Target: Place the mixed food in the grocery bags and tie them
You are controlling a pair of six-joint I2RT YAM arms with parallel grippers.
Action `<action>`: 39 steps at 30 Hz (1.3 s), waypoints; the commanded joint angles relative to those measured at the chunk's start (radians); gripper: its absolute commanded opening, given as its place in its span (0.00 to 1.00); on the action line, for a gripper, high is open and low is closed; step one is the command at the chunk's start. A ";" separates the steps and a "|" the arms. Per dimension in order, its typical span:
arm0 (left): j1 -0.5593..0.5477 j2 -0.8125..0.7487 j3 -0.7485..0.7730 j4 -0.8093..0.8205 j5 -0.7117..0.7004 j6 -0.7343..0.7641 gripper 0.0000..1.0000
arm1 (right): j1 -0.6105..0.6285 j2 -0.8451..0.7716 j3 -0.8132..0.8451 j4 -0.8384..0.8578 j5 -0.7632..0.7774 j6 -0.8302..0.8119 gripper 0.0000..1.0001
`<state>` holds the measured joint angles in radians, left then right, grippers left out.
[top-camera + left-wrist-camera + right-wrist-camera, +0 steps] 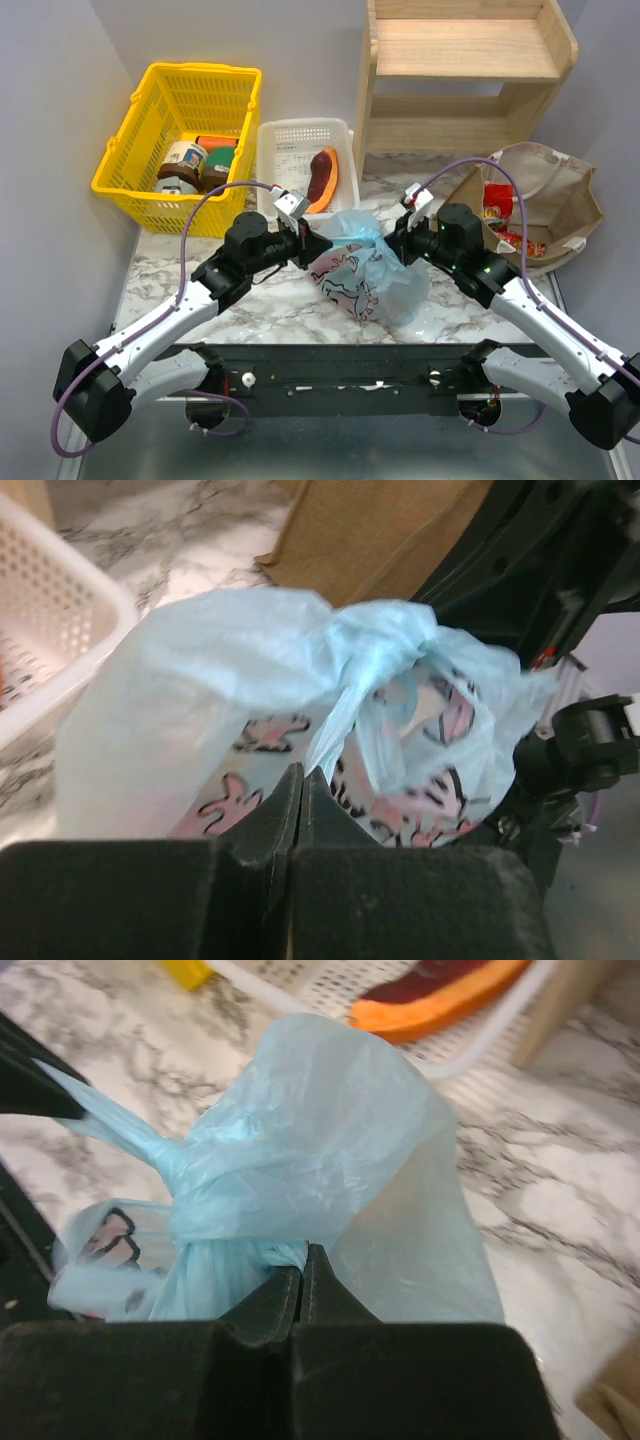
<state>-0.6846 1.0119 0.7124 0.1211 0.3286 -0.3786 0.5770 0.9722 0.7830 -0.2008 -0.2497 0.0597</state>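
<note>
The light-blue bag (pixel 368 272) with pink and dark prints lies on the marble in front of the arms, its top twisted into a knot (pixel 215 1200). My left gripper (pixel 318 244) is shut on a strip of the bag (pixel 330 720) at its left. My right gripper (pixel 393 240) is shut on the bag's twisted plastic (pixel 280 1252) at its right. The tan-brown bag (pixel 540 200) lies open at the right with red snack packets (pixel 497 205) inside. The blue bag's contents are hidden.
A yellow mesh basket (pixel 150 140) with jars stands at the back left. A white slotted tray (pixel 290 150) holds a purple-and-orange wedge (pixel 322 178). A wooden shelf (pixel 460 70) stands at the back right.
</note>
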 commanded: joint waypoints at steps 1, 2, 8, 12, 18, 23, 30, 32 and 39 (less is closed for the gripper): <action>0.034 -0.029 0.024 -0.146 -0.095 0.079 0.00 | -0.029 -0.021 0.033 -0.130 0.271 -0.090 0.01; 0.036 -0.032 0.028 -0.150 -0.103 0.083 0.00 | -0.029 -0.020 0.036 -0.135 0.289 -0.089 0.01; 0.046 -0.041 0.050 -0.221 -0.167 0.124 0.00 | -0.029 -0.026 0.044 -0.141 0.397 -0.080 0.01; 0.054 -0.047 0.070 -0.294 -0.235 0.159 0.00 | -0.029 -0.018 0.068 -0.137 0.477 -0.090 0.01; 0.057 -0.056 0.091 -0.365 -0.306 0.178 0.00 | -0.029 -0.012 0.101 -0.111 0.549 -0.095 0.01; 0.059 -0.067 0.098 -0.411 -0.351 0.188 0.00 | -0.031 0.005 0.107 -0.097 0.631 -0.109 0.01; 0.060 -0.098 0.098 -0.495 -0.434 0.208 0.00 | -0.031 0.025 0.104 -0.085 0.779 -0.089 0.01; 0.060 -0.111 0.094 -0.509 -0.442 0.213 0.00 | -0.029 0.039 0.101 -0.078 0.767 -0.090 0.01; 0.060 -0.147 0.096 -0.549 -0.506 0.230 0.00 | -0.031 0.115 0.076 -0.069 0.794 -0.063 0.01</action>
<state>-0.6601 0.9047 0.8059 -0.2615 0.0223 -0.2089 0.5854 1.0573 0.8612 -0.2691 0.2966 0.0002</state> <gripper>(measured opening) 0.010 0.022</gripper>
